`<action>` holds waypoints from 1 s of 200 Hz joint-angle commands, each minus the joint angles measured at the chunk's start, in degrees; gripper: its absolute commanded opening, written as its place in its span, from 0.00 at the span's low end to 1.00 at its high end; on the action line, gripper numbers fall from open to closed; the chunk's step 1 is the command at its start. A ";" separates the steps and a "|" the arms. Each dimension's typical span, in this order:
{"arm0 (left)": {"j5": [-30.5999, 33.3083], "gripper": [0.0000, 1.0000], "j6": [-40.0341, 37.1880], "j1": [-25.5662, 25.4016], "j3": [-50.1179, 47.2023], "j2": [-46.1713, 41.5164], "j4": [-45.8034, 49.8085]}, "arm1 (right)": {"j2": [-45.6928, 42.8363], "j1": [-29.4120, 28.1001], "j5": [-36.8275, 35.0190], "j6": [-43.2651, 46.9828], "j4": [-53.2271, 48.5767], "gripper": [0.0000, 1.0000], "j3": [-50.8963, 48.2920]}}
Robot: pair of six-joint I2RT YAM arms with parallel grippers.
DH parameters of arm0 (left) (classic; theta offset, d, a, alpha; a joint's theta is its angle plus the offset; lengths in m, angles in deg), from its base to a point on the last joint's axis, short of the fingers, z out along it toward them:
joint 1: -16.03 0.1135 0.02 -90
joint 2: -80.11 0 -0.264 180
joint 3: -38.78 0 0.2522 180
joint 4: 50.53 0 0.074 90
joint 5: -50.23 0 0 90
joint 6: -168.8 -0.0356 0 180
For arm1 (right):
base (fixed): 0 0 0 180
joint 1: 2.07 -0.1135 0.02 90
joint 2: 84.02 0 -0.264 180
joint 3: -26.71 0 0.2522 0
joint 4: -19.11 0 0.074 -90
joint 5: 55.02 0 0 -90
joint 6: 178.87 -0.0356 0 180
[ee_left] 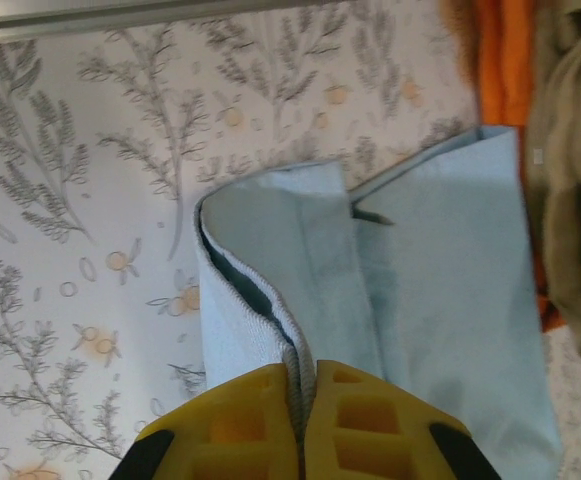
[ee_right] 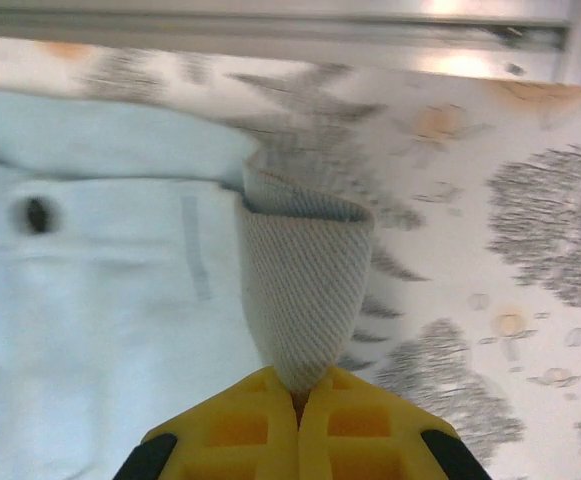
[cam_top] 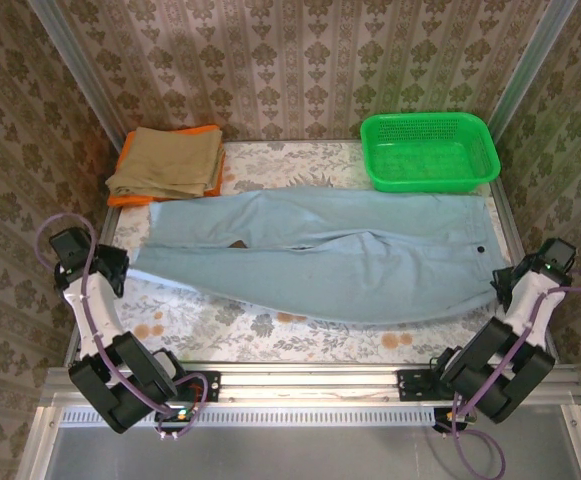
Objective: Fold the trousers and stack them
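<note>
Top view: the trousers [cam_top: 320,265] lie flat across the bench [cam_top: 270,325], long axis left to right, waist to the right and leg ends to the left. The left pincer [cam_top: 122,266] sits at the leg ends, the right pincer [cam_top: 500,284] at the waist.

Left wrist view: the left pincer [ee_left: 300,390] is clenched on a leg hem.

Right wrist view: the right pincer [ee_right: 298,392] is clenched on the waistband corner.

The first fold seems in hand. The next move likely calls for lifting both ends together and carrying the near leg over the far one.

The left gripper [ee_left: 300,392] has its yellow fingers [ee_left: 232,415] pinched tight on the trousers [ee_left: 440,300], with the cloth just ahead of the tips. The right gripper [ee_right: 298,392] pinches them likewise.
</note>
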 commanded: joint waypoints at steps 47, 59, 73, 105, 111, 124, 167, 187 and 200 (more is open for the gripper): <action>0.12 0.00 1.34 0.39 11.55 -5.02 7.42 | -6.21 -4.31 7.65 -4.89 -1.49 0.00 12.13; -0.33 0.00 1.49 0.39 12.45 -6.14 8.27 | -7.42 -4.36 9.65 -5.59 -1.17 0.00 13.06; -0.92 0.00 2.00 0.39 13.00 -7.39 8.92 | -7.93 -4.64 12.76 -7.40 0.71 0.00 13.61; -1.36 0.00 1.82 1.81 16.89 -10.40 13.73 | -8.83 -4.71 18.06 -8.08 -1.04 0.00 17.78; -1.05 0.00 1.64 1.93 17.71 -11.19 14.78 | -9.74 -4.72 17.97 -7.40 -2.18 0.00 18.51; -1.02 0.00 1.50 2.00 18.87 -13.12 16.74 | -11.68 -5.07 18.09 -6.91 -3.49 0.00 18.88; -1.93 0.00 0.66 2.42 22.02 -17.90 22.60 | -15.56 -5.43 19.56 -6.56 -5.68 0.00 21.54; -3.10 0.00 0.78 2.34 22.65 -20.18 24.24 | -16.11 -5.36 19.54 -5.85 -6.53 0.00 23.57; -3.17 0.00 0.67 1.41 23.86 -20.94 25.97 | -14.78 -4.91 20.99 -4.77 -7.64 0.00 25.93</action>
